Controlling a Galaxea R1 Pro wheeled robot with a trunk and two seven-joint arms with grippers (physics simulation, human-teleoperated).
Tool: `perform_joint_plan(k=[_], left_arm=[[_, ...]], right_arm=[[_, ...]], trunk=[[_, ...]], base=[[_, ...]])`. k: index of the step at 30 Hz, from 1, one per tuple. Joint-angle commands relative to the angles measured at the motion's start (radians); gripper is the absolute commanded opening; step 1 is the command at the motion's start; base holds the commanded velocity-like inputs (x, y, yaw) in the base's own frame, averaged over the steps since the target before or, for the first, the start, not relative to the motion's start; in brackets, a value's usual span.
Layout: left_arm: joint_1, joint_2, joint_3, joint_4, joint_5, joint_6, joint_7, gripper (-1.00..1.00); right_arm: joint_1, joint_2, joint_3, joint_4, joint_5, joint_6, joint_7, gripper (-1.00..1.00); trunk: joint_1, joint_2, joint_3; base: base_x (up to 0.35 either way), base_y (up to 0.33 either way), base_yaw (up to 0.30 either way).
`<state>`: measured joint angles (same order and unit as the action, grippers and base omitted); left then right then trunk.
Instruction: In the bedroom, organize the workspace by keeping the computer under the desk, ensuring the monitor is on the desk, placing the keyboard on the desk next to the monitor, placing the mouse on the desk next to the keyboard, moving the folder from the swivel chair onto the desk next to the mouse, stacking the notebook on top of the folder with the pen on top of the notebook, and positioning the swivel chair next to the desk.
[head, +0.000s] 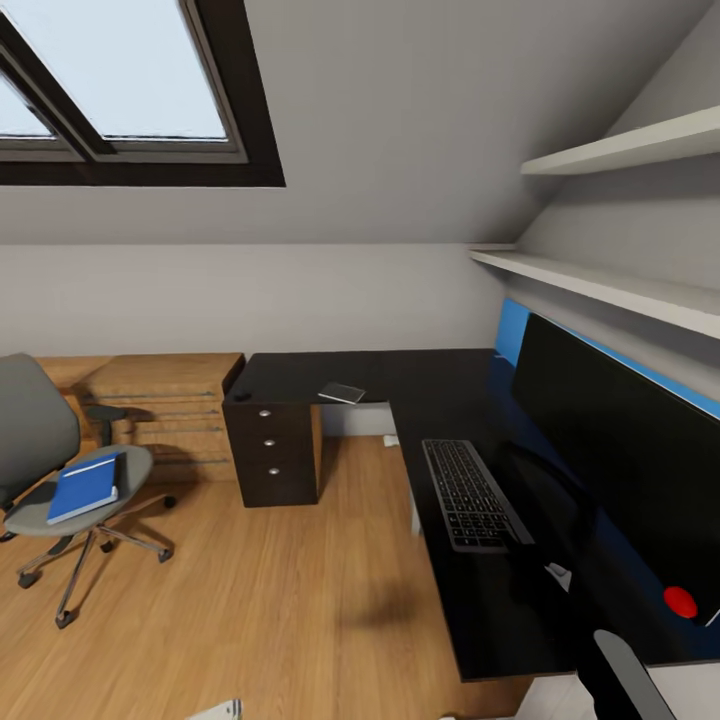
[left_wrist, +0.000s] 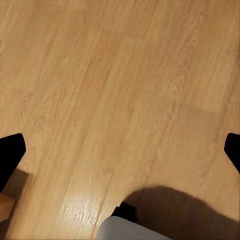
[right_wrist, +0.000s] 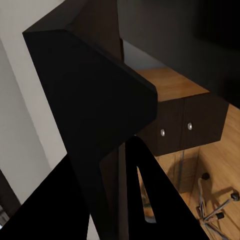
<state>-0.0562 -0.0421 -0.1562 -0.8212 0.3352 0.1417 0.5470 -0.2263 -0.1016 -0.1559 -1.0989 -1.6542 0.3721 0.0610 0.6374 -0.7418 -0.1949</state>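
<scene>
Facing the L-shaped bench from the bedroom floor, I read the head view as an inventory of the task. The monitor stands on the bench against the wall, and the keyboard lies on the bench just in front of it; both placements look done. A small white object beside the keyboard's near end may be the mouse, but it is too small for me to say. A red, rounded item sits at the monitor's lower edge; I cannot identify it. A thin grey item, possibly the notebook, lies on the far wing of the bench above the drawer unit.

The swivel chair stands well apart from the bench, near the wooden dresser, with the blue folder lying on its seat. I judge the folder transfer, the notebook and pen stack, and the chair repositioning all outstanding. I cannot locate the computer or pen.

In the left wrist view the left gripper hangs over bare flooring, jaws spread wide and empty. In the right wrist view the right gripper is close to a dark bench edge; its dark fingers overlap, so I cannot tell whether the jaws are parted.
</scene>
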Motion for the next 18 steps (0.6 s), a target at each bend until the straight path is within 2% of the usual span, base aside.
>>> perform_joint_plan(k=[1,4,8,14,18], left_arm=[[-0.001,0.003,0.001,-0.002,0.005,0.004,0.007,1.00],[-0.001,0.013,0.007,-0.003,0.006,0.005,0.008,1.00],[-0.001,0.014,0.029,-0.003,0.007,0.004,0.007,1.00],[-0.001,0.014,0.033,-0.003,0.007,0.004,0.007,1.00],[-0.001,0.014,0.033,-0.003,0.007,0.004,0.007,1.00]], right_arm=[[-0.001,0.000,-0.003,0.000,-0.004,0.005,0.001,-1.00],[-0.001,0.001,-0.003,0.003,-0.004,0.005,0.001,-1.00],[-0.001,0.001,-0.001,0.006,-0.002,0.000,-0.002,-1.00],[-0.001,0.000,-0.001,0.008,0.000,-0.003,-0.004,-1.00],[-0.001,0.000,-0.002,0.016,0.001,-0.004,-0.035,-1.00]], trunk=[[0.000,-0.001,-0.002],[0.000,-0.001,-0.002],[0.000,-0.001,-0.002],[0.000,-0.001,-0.002],[0.000,-0.001,-0.002]], base=[[0.128,0.000,0.000],[0.057,0.000,0.000],[0.035,-0.028,0.000],[0.125,-0.135,0.000],[0.007,-0.156,0.000]])
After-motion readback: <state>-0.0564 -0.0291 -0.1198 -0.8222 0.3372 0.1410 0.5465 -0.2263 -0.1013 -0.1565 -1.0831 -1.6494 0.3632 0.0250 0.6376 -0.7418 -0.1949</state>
